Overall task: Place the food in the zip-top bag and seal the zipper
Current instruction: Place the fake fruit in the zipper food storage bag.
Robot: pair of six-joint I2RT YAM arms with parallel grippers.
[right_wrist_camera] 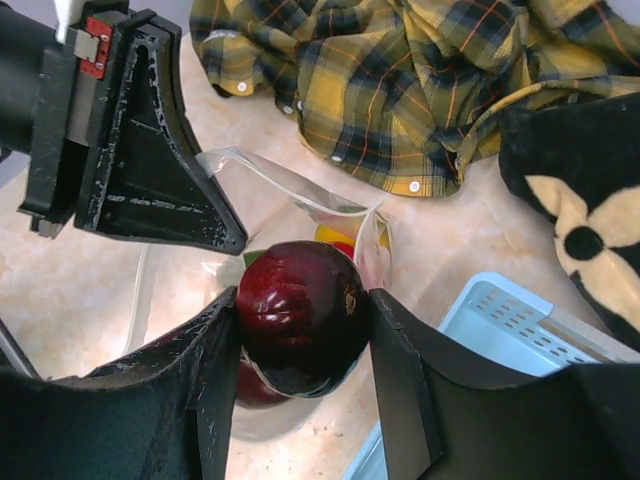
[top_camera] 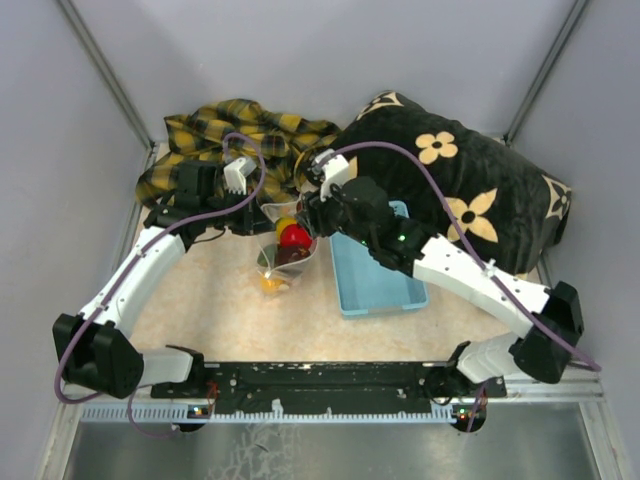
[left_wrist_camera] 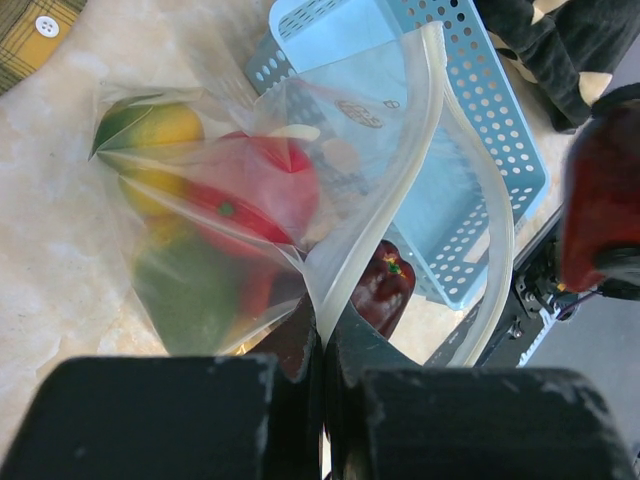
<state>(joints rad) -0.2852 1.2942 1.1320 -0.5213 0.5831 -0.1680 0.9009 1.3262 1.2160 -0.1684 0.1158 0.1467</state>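
Note:
The zip-top bag [top_camera: 274, 262] lies mid-table, its mouth held up. My left gripper [left_wrist_camera: 325, 335] is shut on the whitish zipper strip [left_wrist_camera: 375, 220] at the mouth edge. Through the clear plastic I see food inside: a red fruit [left_wrist_camera: 265, 190] and a yellow-green piece [left_wrist_camera: 165, 130]. My right gripper [right_wrist_camera: 303, 320] is shut on a dark maroon fruit [right_wrist_camera: 300, 310] and hangs just over the bag's open mouth [right_wrist_camera: 300, 195]. A second maroon fruit [left_wrist_camera: 385, 290] sits low by the mouth. In the top view the right gripper [top_camera: 310, 215] is above the bag, close to the left gripper [top_camera: 262, 205].
A light-blue perforated basket [top_camera: 375, 280] stands right of the bag, with a small gap between them. A yellow plaid shirt [top_camera: 230, 135] lies crumpled at the back. A black flower-print pillow [top_camera: 470, 195] fills the back right. The left gripper's black finger [right_wrist_camera: 160, 180] is close to the right gripper.

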